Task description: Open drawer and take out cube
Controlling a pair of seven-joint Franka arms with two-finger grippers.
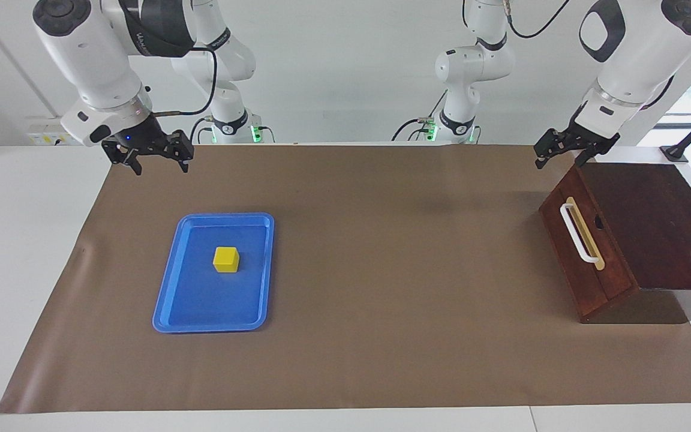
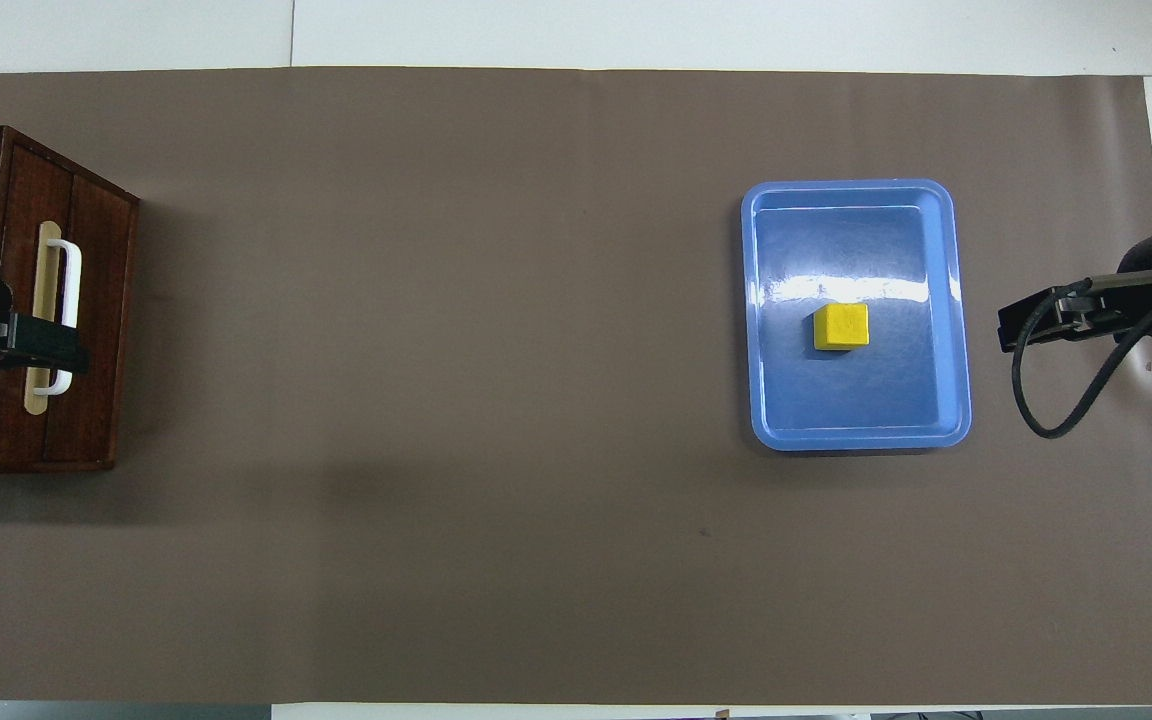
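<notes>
The dark wooden cabinet point(image 1: 657, 222) stands at the left arm's end of the table. Its drawer point(image 1: 585, 264) point(image 2: 96, 300) is shut, and the white bar handle point(image 1: 574, 233) point(image 2: 70, 300) is untouched. My left gripper point(image 1: 559, 159) point(image 2: 48, 345) hangs open in the air above the cabinet's upper front edge, touching nothing. The yellow cube point(image 1: 225, 259) point(image 2: 841, 326) rests inside the blue tray point(image 1: 201, 315) point(image 2: 856, 420) toward the right arm's end. My right gripper point(image 1: 161, 167) point(image 2: 1021, 328) hovers open and empty over the brown mat beside the tray.
A brown mat point(image 1: 381, 270) covers most of the white table point(image 1: 27, 240). A black cable point(image 2: 1056, 400) loops from the right arm's wrist. Bare mat stretches between the tray and the cabinet.
</notes>
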